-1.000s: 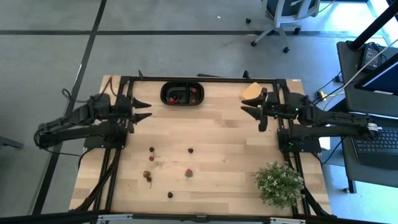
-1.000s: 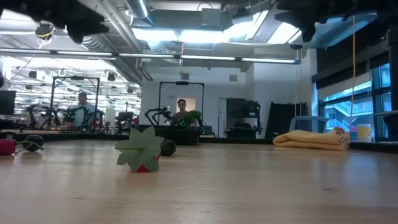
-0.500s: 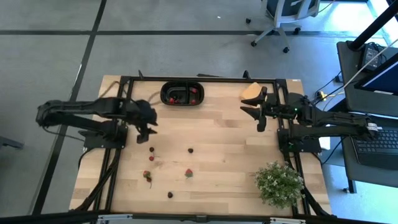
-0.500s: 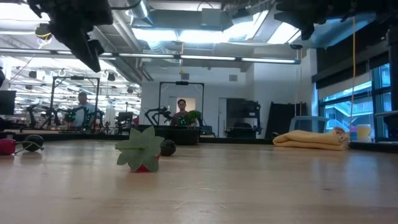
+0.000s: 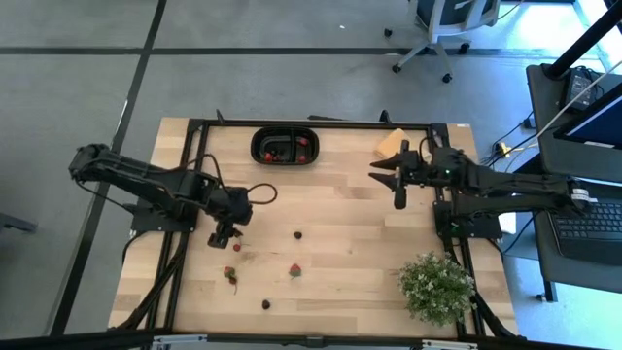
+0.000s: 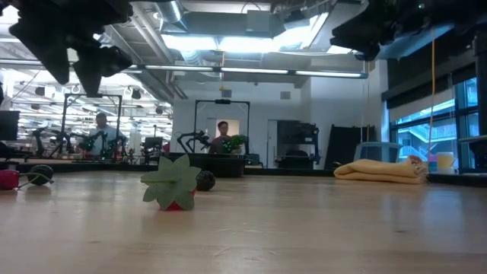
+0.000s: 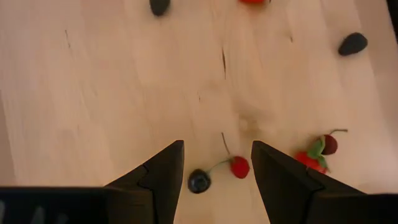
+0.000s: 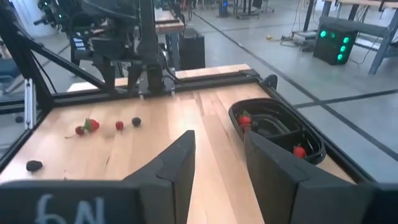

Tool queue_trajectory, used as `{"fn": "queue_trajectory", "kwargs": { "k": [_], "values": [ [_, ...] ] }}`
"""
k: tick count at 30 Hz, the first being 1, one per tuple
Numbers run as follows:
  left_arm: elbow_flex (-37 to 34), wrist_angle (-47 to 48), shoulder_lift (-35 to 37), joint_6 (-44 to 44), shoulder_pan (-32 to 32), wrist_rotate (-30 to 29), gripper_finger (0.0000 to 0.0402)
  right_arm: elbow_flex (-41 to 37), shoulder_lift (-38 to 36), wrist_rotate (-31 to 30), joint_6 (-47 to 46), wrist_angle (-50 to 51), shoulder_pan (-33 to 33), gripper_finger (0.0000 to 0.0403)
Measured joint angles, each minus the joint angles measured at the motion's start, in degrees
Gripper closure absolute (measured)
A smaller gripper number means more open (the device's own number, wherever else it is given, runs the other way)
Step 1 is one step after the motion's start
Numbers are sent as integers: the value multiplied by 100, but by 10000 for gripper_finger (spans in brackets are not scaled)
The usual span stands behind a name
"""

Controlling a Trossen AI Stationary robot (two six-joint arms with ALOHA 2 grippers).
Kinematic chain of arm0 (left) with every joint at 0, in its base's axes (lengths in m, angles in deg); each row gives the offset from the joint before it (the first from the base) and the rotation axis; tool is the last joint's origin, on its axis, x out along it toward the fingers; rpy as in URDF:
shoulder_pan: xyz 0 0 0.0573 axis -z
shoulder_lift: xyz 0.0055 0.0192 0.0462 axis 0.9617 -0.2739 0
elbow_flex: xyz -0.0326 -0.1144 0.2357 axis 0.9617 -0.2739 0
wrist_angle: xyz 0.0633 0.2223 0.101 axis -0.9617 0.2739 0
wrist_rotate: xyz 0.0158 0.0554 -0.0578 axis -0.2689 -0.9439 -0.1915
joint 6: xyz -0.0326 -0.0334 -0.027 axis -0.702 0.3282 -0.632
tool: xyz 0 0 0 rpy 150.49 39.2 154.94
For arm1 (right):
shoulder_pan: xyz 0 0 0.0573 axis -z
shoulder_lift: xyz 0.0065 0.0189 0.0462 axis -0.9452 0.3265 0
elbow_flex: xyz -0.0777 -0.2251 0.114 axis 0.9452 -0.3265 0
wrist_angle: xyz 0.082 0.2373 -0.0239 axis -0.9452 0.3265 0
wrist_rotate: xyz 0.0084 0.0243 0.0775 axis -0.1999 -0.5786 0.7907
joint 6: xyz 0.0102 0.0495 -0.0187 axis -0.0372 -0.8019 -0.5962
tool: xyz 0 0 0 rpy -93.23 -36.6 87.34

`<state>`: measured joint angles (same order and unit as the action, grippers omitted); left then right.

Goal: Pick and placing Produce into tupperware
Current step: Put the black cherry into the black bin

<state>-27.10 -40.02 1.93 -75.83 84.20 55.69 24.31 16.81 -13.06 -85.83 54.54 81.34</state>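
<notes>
The black oval tupperware [image 5: 285, 146] sits at the table's far edge with red pieces in it; it also shows in the right wrist view [image 8: 277, 127]. Tiny fruits lie on the near-left part of the table: a dark berry [image 7: 199, 181] joined by a stem to a red one [image 7: 239, 167], a strawberry [image 5: 294, 270], and other dark berries [image 5: 298, 234]. My left gripper [image 5: 225, 238] points down, open, well above the joined pair, its fingers either side of it [image 7: 217, 144]. My right gripper [image 5: 384, 185] hovers open, right of the table's middle [image 8: 219, 135].
A tan pad [image 5: 392, 144] lies at the far right, a leafy potted plant [image 5: 434, 287] at the near right corner. Black frame rails run along the table's left, right and far sides. In the low view a strawberry with a green top [image 6: 173, 185] stands nearest; people show in the room beyond.
My left gripper has swung down and toward the table's near side, tipping from level to pointing down over the joined berries. My right gripper has moved a little toward the table's left. No fruit has moved.
</notes>
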Motion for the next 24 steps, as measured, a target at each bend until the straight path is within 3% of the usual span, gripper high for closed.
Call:
{"fn": "queue_trajectory", "kwargs": {
  "k": [13,24],
  "values": [
    [0,-332,10,-1596,124,-46,220,2,352,2,-2,14,0,262],
    [0,-177,12,-1413,124,-112,220,2,378,1,19,-39,0,262]
  ]
}}
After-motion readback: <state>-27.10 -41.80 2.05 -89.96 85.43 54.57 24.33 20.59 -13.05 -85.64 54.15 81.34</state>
